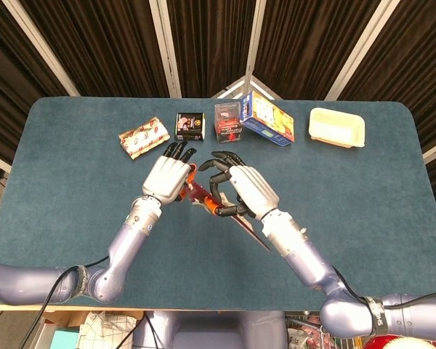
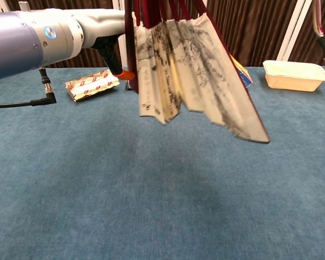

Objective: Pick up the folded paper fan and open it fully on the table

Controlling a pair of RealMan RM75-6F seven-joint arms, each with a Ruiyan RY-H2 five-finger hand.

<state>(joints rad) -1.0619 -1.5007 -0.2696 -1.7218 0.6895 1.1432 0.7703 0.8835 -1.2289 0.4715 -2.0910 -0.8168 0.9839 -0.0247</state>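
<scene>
The paper fan [image 2: 197, 81] hangs partly spread above the table [image 2: 151, 206], its ink-painted pleats blurred, with dark red guard sticks at both edges. In the head view the fan [image 1: 203, 198] sits between both hands above the middle of the table. My right hand [image 1: 240, 190] grips its pivot end and right guard, fingers curled around it. My left hand [image 1: 171, 178] has reached the left guard and pinches it between its orange-tipped thumb and a finger, the other fingers stretched out. The chest view shows the left hand [image 2: 105, 32] beside that guard; the right hand is out of that frame.
Along the far side lie a red-patterned snack packet [image 1: 142, 137], a black box [image 1: 190, 125], a clear red box [image 1: 227, 120], a blue carton [image 1: 269, 118] and a cream tray [image 1: 337, 127]. Bare blue cloth lies under the fan and toward the near edge.
</scene>
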